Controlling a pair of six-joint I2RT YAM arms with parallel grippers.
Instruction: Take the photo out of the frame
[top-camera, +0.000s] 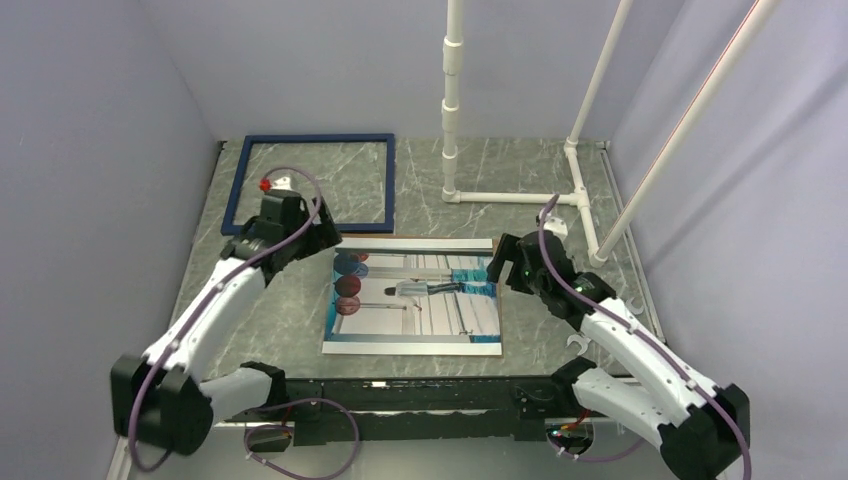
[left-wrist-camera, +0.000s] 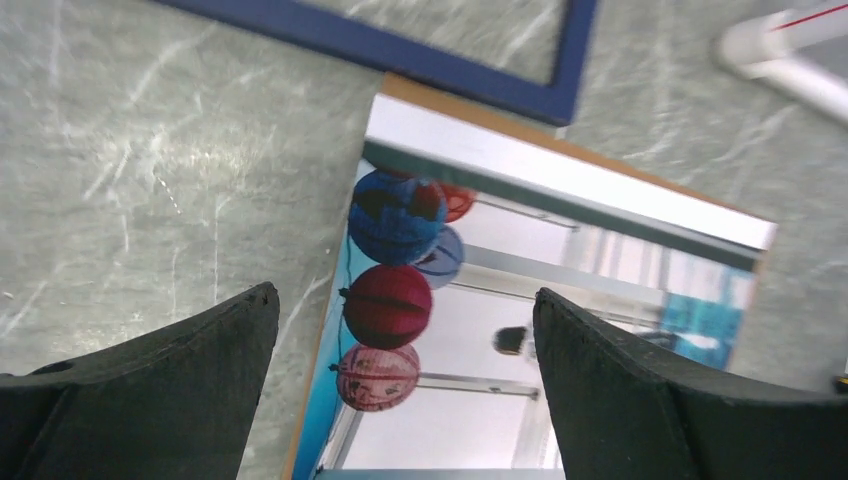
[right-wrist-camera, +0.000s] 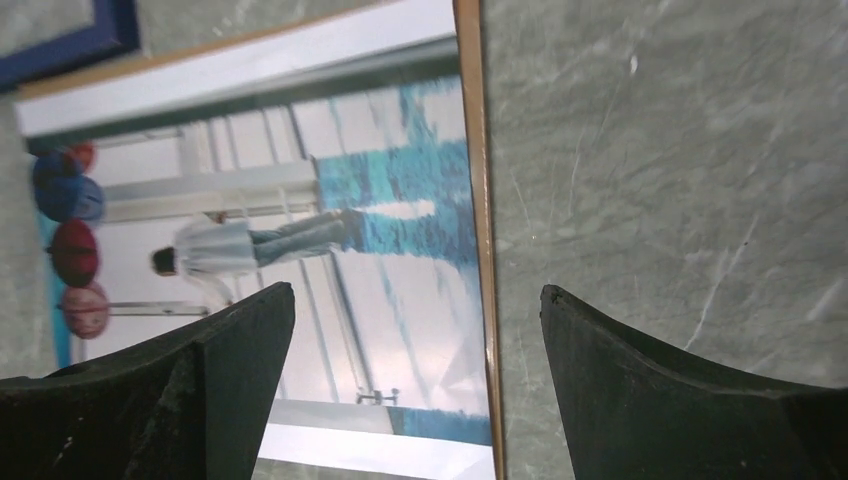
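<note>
1. Nearest the top camera are two arm bases, bolted side by side at the near edge of the one grey marbled table (top-camera: 480, 190).
2. There are two grippers. The left gripper (left-wrist-camera: 405, 300) hovers over the left edge of the photo (top-camera: 415, 300), jaws spread wide with nothing between them.
3. The right gripper (right-wrist-camera: 415, 290) hovers over the photo's right edge. Its jaws are also spread and hold nothing.
4. The single photo lies flat and face up in the middle of the table, wholly outside the frame (top-camera: 312, 139). Its brown backing shows as a thin rim along the edges.
5. The print shows one figure and a column of balls: one blue, one dark red and one pink, with smaller ones partly hidden behind the blue.
6. The single navy frame lies flat at the far left, with bare marble showing through it. Its near right corner is just beside the photo's far edge. Whether they touch cannot be told.
7. Several white pipes (top-camera: 452, 100) stand at the far right.
</note>
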